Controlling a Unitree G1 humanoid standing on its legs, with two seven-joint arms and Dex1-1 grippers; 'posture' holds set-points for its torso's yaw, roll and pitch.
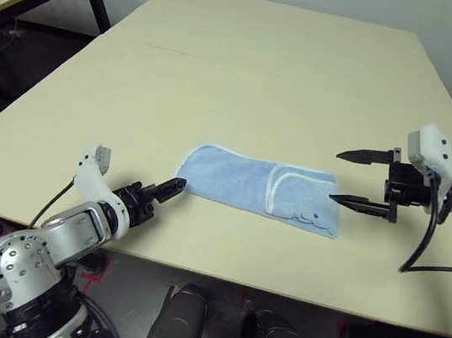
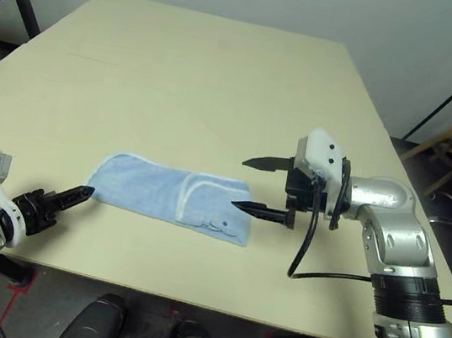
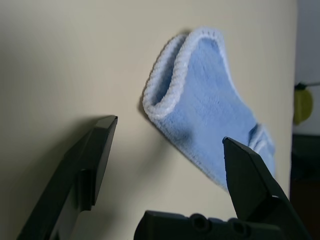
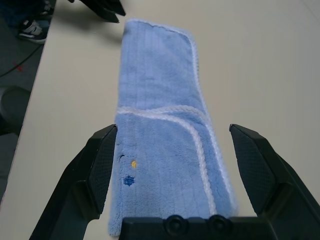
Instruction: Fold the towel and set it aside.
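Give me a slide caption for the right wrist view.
Open right gripper poised over one end of the folded light-blue towel on the table.

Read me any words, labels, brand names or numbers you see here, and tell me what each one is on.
No readable text anywhere.
The towel carries a small dark blue embroidered mark with a tiny yellow dot beside it; it is a little figure, not letters.
The table shows no label or number.

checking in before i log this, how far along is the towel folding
Done: the small light-blue terry towel lies folded into a narrow strip on the beige table. In hand: nothing; the left tool and right tool sit open at either end. Left: possibly another fold, then setting it aside.
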